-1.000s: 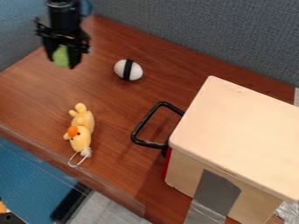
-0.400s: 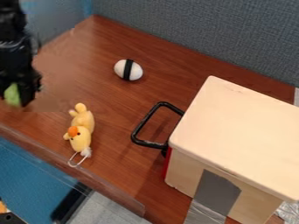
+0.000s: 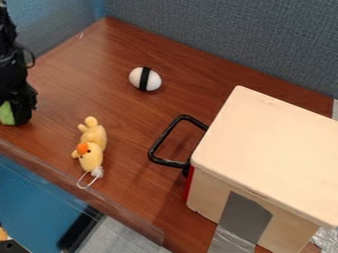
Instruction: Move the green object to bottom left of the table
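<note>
I have the green object [image 3: 7, 114] between the fingers of my gripper [image 3: 15, 122], which are closed on it and parted only by its width. It is at the left of the table [image 3: 132, 128], toward the near left corner; I cannot tell whether it touches the wood. My fingers point down, and the object's green side shows beside the dark finger on the right. Nearest to me, to the right and close to the near edge, lies a yellow plush toy [image 3: 92, 148] with an orange beak, its white loop [image 3: 85, 181] toward that edge. Farther back, between the toy and the far edge, sits a white egg-shaped piece [image 3: 135, 78] with a black band [image 3: 145, 79] round it. A big box [image 3: 271, 148] with a pale lid takes up the right part of the table, a black handle [image 3: 170, 162] standing out from its left side and gray tape [image 3: 245, 217] down its near side. A gray partition [image 3: 231, 39] runs along the far edge.
</note>
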### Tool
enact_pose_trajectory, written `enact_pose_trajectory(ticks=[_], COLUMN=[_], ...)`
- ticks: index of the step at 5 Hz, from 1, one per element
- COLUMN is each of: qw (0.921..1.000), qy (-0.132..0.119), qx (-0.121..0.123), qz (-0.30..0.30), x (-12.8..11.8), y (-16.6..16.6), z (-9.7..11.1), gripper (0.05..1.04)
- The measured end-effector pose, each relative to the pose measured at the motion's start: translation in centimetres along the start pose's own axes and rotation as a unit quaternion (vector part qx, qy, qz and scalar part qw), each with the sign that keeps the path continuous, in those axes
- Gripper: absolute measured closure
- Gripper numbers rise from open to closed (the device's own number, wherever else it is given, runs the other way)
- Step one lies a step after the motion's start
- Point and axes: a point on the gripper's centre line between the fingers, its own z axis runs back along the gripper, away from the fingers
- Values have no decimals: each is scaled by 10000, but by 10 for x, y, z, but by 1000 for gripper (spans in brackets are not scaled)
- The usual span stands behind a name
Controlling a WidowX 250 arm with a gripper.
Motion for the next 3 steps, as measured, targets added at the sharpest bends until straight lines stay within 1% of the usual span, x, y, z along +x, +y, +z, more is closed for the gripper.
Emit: enact_pose_trajectory(ticks=[1,2,3], qw=[9999,9980,9948], qy=[33,-521,-800], qx=[-130,-272,-428], qz=[-75,-244,-466], x=[-4,1,0], y=[-6,-16,-23], z=[2,37,66], gripper=[115,77,83])
